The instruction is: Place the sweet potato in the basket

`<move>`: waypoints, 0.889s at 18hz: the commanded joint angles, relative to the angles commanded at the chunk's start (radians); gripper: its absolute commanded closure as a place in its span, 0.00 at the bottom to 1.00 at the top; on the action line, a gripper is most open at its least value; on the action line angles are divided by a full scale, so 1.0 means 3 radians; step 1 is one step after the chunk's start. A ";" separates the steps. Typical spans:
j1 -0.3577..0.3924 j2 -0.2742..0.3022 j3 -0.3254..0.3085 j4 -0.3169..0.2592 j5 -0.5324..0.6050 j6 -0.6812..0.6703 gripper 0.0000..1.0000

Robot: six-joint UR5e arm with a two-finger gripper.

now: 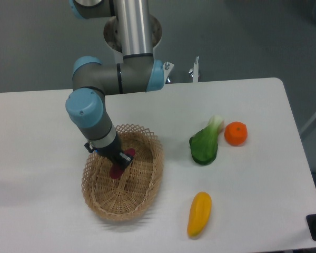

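Magenta sweet potato [116, 172] at the black fingers [125, 159], inside a tan, lattice-woven basket [145, 185]. On the white surface [263, 179], right of the fingers: green bok choy [204, 145], orange fruit [235, 133], yellow-orange vegetable [199, 213].

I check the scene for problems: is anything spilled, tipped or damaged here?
Nothing stands out. The basket sits upright, the gripper is at the sweet potato low inside it, and the other vegetables lie intact on the table.

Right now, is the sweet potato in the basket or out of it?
In: the sweet potato sits within the basket rim, low inside, at the gripper. Whether it's released, cannot tell.
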 joint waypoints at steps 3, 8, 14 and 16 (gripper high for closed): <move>0.0000 -0.0010 0.0010 0.0005 -0.0005 0.0005 0.57; 0.0000 -0.0005 0.0041 0.0015 0.0097 0.0010 0.01; 0.0041 0.0076 0.0301 0.0051 0.0092 -0.0031 0.00; 0.0143 0.0102 0.0393 0.0031 0.0092 -0.0117 0.00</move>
